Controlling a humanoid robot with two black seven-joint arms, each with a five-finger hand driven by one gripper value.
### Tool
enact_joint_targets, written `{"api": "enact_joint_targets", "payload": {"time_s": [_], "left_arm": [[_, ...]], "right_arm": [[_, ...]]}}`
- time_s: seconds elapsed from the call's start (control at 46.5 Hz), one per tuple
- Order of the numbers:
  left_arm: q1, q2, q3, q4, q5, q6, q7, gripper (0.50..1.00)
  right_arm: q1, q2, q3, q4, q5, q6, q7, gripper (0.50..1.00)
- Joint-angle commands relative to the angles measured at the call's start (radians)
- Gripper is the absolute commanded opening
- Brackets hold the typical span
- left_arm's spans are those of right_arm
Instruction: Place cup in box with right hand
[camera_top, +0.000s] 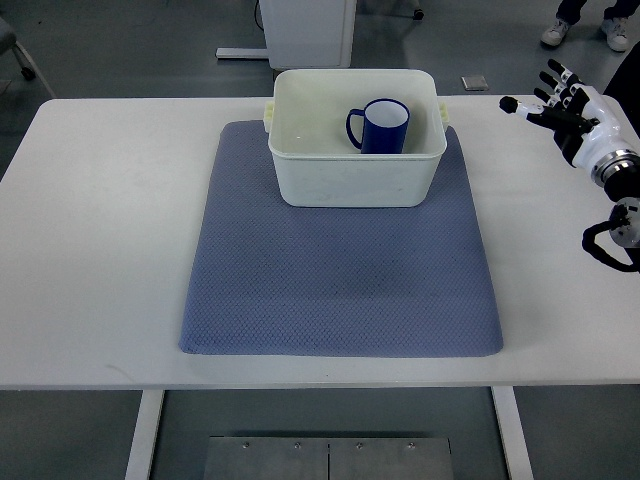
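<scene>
The blue cup stands upright inside the white box on the tabletop. It looks hard, smooth and light; the handle or rim looks best to grab. The right hand is well apart, fingers spread, holding nothing.

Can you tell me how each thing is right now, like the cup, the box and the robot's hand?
Cup: upright inside the box, handle pointing left.
Box: open on top, sitting on the mat's far edge.
Mat: lying flat on the table.
Right hand: open, holding nothing, away from the box.
</scene>
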Motion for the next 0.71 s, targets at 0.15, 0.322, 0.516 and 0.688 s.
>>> {"api": "enact_joint_targets", "payload": {"time_s": [0.15,0.322,0.516,0.688], "left_arm": [[0.000,0.000,0.001,0.000,0.000,0.000,0.000,1.000],[0.000,0.000,0.001,0.000,0.000,0.000,0.000,1.000],[0.000,0.000,0.001,0.000,0.000,0.000,0.000,1.000],[0.000,0.000,-0.002,0.000,0.000,0.000,0.000,1.000]], "right_arm": [[-0.044,-0.003,0.011,0.001,0.000,-0.002,0.009,1.000],[-0.071,0.004,0.013,0.001,0.002,-0.002,0.009,1.000],[-0.086,0.025,0.013,0.004,0.002,0.000,0.007,1.000],[-0.114,0.076,0.022,0.038,0.002,0.000,0.009,1.000]]}}
